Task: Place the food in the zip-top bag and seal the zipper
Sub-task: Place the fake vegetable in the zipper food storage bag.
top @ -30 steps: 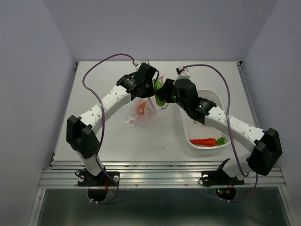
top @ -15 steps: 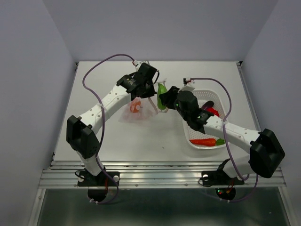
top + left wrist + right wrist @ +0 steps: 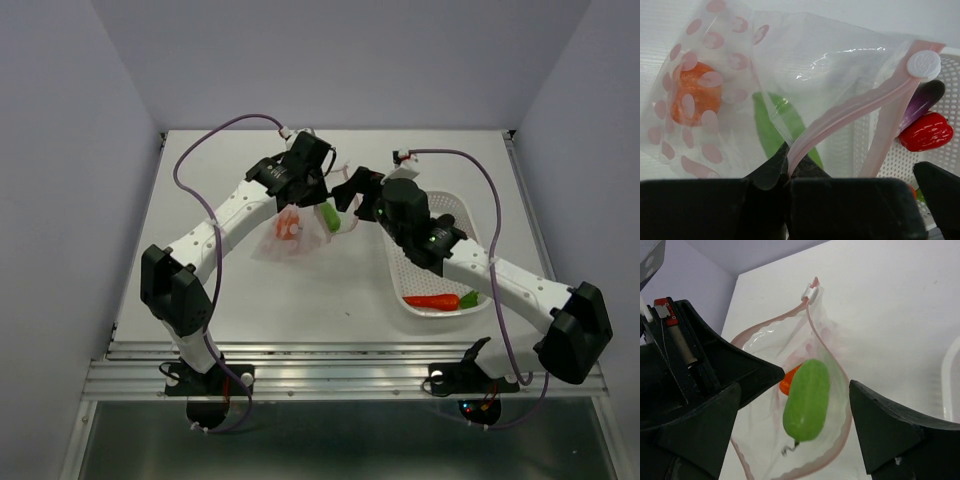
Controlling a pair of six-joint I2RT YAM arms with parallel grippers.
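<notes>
My left claw was clamped on the pink zipper of the zip-top bag; my right claw stood wide apart over its open mouth, where the green pod sat, the orange pumpkin deeper inside

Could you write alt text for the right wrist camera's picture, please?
A green pod lies in the open mouth of a clear zip-top bag, an orange pumpkin behind it, framed by the right gripper's wide-open black fingers.

Top view high, wide; wrist views close, sharing zip-top bag.
</notes>
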